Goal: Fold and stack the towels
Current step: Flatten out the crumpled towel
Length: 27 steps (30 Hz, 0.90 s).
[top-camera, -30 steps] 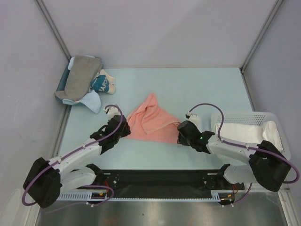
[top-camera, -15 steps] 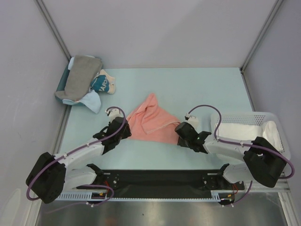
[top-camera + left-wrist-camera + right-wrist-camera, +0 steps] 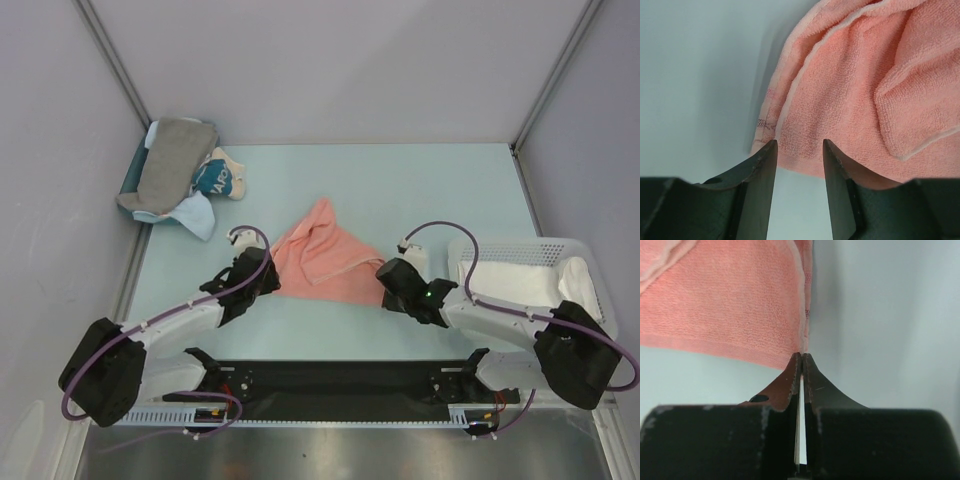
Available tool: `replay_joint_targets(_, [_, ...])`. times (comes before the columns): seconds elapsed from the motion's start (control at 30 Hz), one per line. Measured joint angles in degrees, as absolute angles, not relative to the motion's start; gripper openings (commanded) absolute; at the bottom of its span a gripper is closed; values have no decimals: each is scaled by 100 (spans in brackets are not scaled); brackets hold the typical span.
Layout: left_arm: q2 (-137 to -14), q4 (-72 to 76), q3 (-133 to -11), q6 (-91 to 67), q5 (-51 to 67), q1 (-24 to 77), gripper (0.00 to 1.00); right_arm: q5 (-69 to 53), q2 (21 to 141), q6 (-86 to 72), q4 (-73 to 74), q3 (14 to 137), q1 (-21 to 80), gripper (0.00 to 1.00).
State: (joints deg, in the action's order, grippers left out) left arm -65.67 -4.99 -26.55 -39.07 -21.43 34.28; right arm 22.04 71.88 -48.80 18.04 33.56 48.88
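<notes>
The salmon-pink towel (image 3: 320, 255) lies crumpled and partly folded over itself in the middle of the table. My left gripper (image 3: 268, 283) is open at the towel's near left corner; in the left wrist view the corner of the towel (image 3: 855, 85) lies just ahead of and between my fingertips, with the gripper (image 3: 799, 147) low over the table. My right gripper (image 3: 383, 287) is shut on the towel's near right corner; the right wrist view shows the gripper (image 3: 802, 356) pinching the edge of the towel (image 3: 725, 300). A grey towel (image 3: 170, 160) lies on a light blue towel (image 3: 197, 215) at the far left. A white towel (image 3: 510, 280) lies in the basket.
A white plastic basket (image 3: 590, 250) stands at the right edge of the table. A small teal bundle with white print (image 3: 213, 180) lies beside the grey towel. Grey walls close in the table at the left, back and right.
My left gripper has come down a little at the towel's left corner. My right gripper shifted slightly left and back again, staying at the right corner. The towel has barely moved.
</notes>
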Motion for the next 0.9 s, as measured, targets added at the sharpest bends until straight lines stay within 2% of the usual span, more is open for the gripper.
replay_joint_targets(0.27, [-6792,-456,-2655,-3841,-1879,3330,45,2213,6768,-4768,1994,3548,4720,0])
replay_joint_targets(0.9, [-7122,-454,-2657,-3699,-1772,3280,43,2204,6755,-4644,2117,3559,4563,0])
